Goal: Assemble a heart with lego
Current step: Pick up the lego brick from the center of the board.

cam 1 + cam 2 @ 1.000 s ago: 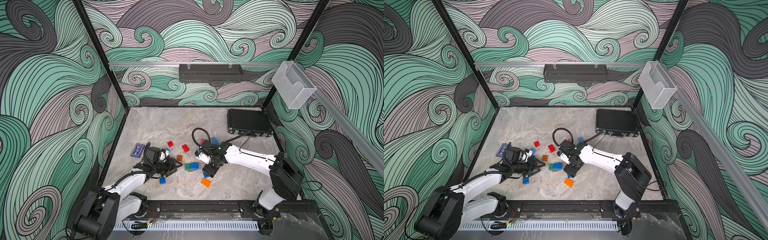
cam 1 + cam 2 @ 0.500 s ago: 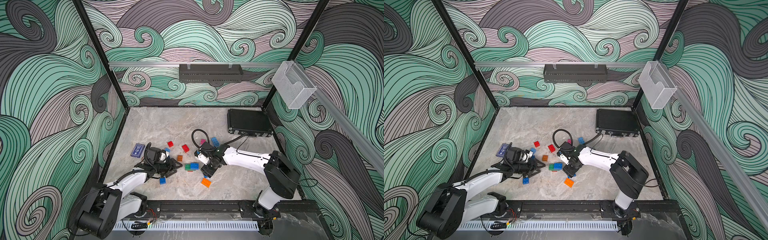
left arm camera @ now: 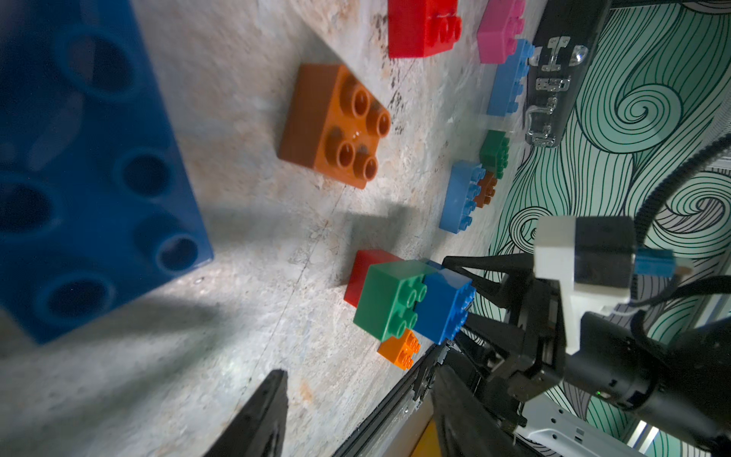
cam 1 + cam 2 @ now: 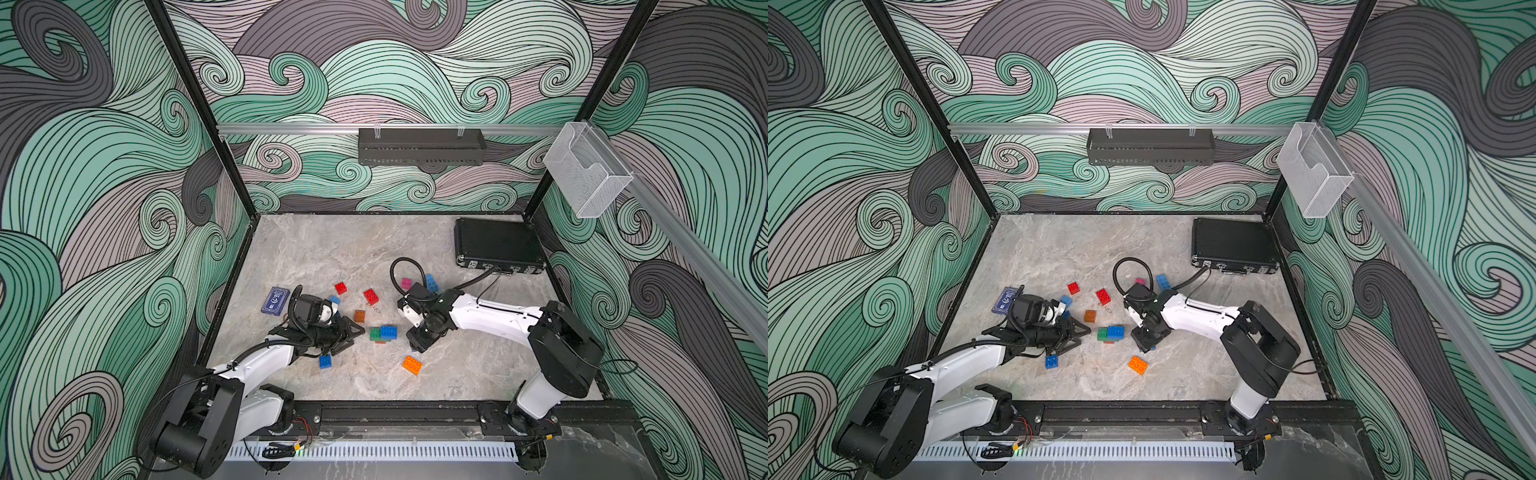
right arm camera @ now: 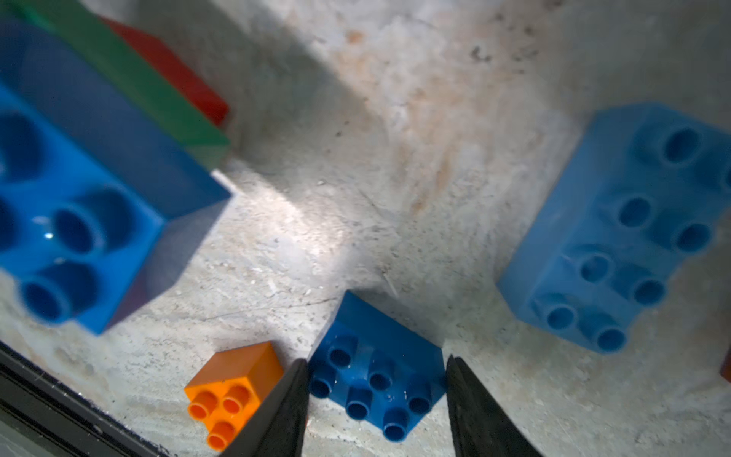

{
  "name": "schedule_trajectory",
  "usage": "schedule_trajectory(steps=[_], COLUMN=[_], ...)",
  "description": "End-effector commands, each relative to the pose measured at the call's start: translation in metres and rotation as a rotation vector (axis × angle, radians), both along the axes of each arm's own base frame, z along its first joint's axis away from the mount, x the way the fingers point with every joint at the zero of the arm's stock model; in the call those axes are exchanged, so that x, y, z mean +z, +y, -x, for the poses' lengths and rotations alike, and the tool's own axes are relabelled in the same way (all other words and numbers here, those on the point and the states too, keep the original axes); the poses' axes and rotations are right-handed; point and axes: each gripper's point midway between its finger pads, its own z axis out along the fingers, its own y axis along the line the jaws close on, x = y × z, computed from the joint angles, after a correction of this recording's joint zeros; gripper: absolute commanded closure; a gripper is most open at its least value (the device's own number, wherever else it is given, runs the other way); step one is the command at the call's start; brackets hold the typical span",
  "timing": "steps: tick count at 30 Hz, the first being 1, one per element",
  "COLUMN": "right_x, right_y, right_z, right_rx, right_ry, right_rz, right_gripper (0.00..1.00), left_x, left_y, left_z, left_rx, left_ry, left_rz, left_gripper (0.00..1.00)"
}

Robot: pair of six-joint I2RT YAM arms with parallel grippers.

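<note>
Marble table (image 4: 332,249) carries scattered lego (image 4: 371,296), a green-blue-red stack (image 4: 384,333) near its middle; the right gripper (image 5: 375,360) straddles a blue brick (image 5: 375,380) resting on the table beside an orange brick (image 5: 233,387), and the left gripper (image 3: 360,370) stands half-spread, empty.

My top views are bright and sharp. My wrist views are dimmer: the oblong dark blue studded plastic brick (image 3: 87,158) blurs close up; shadows cross the grey marbled worktop (image 5: 395,118).
</note>
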Motion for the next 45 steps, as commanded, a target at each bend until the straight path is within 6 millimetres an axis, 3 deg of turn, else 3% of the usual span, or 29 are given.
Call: schedule_trajectory(steps=[1,11,17,30,38,45], right_x=[-0.003,0.017,0.008,-0.002,-0.001,-0.005], right_y=[-0.022,-0.013,-0.006,-0.006,-0.02,-0.008], right_z=[-0.004,-0.009,-0.009,0.021,0.014,0.009], right_rx=[-0.121,-0.135,-0.082,-0.082,-0.129,-0.054], right_ry=[-0.003,-0.036,-0.005,0.095,0.011,-0.012], right_rz=[0.05,-0.043,-0.046,-0.073,-0.012,0.024], right_gripper=[0.45,0.28,0.26,0.29,0.38,0.39], left_x=[0.006,0.004,0.003,-0.001,-0.003,-0.005], left_y=[-0.003,-0.002,-0.002,-0.001,-0.002,-0.002], left_z=[-0.007,-0.006,-0.006,-0.003,-0.005,-0.006], left_rx=[-0.003,0.001,0.001,0.007,0.004,0.002], left_ry=[-0.028,-0.025,-0.025,-0.016,-0.012,-0.008], left_rz=[0.005,0.004,0.003,-0.001,-0.006,-0.007], left_gripper=[0.41,0.41,0.41,0.41,0.41,0.41])
